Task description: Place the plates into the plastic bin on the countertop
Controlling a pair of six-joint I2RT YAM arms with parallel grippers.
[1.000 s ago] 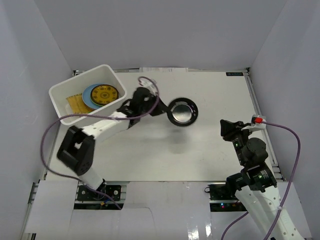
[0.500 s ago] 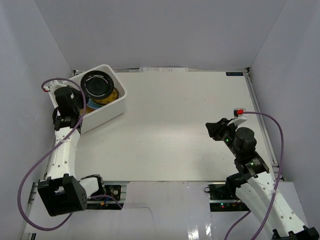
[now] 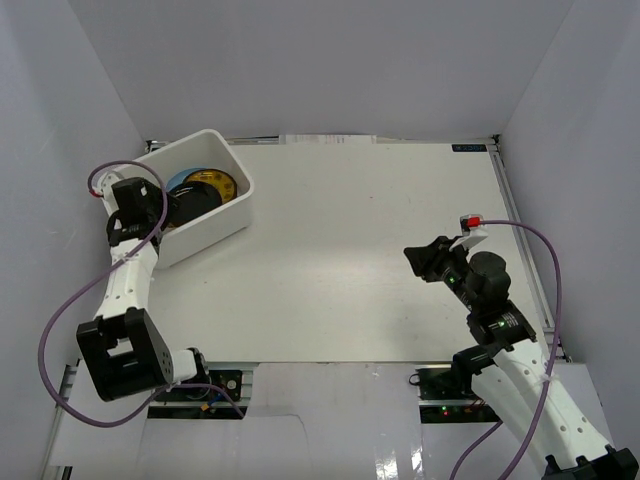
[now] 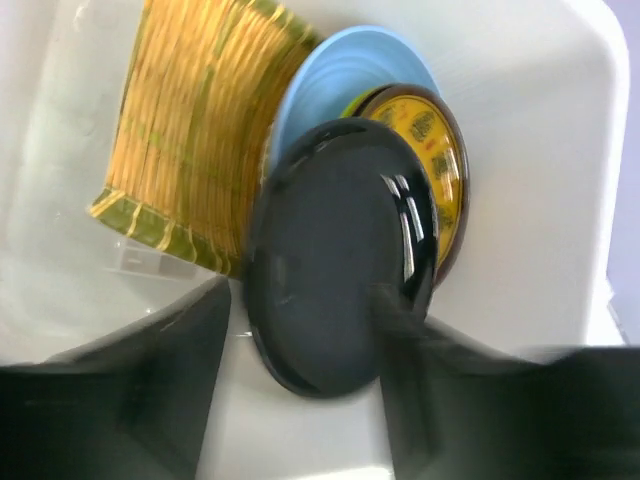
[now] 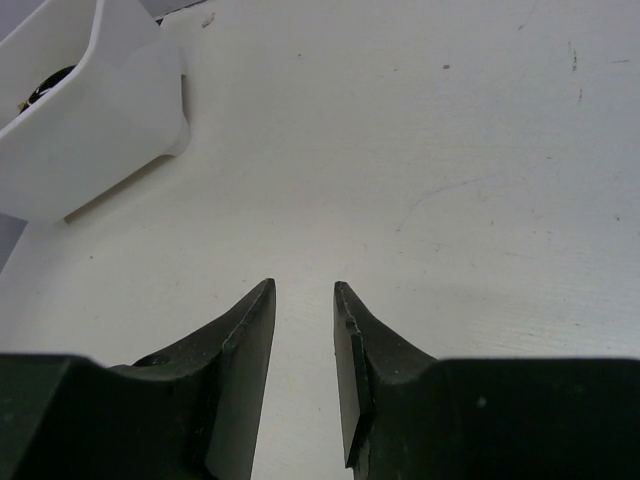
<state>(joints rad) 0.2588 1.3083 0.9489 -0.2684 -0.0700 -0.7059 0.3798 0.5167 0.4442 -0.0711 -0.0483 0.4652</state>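
Observation:
The white plastic bin (image 3: pixel 228 215) stands at the far left of the countertop (image 3: pixel 350 230). Inside it, the left wrist view shows a woven straw-yellow plate (image 4: pixel 190 130), a light blue plate (image 4: pixel 340 70), a gold-patterned plate (image 4: pixel 435 150) and a glossy black plate (image 4: pixel 330 270) leaning on top of them. My left gripper (image 4: pixel 300 300) hangs over the bin's near-left rim (image 3: pixel 168 212), jaws wide apart and blurred on either side of the black plate. My right gripper (image 3: pixel 425 258) hovers well above bare countertop at the right, its jaws (image 5: pixel 303 290) a narrow gap apart and empty.
White walls close in the countertop on the left, back and right. A purple cable (image 3: pixel 75 290) loops beside the left arm. In the right wrist view the bin (image 5: pixel 90 120) sits far off at the upper left.
My left gripper carried the black plate from mid-table to the bin, then opened; the plate now lies lower inside on the others. My right arm crept leftward.

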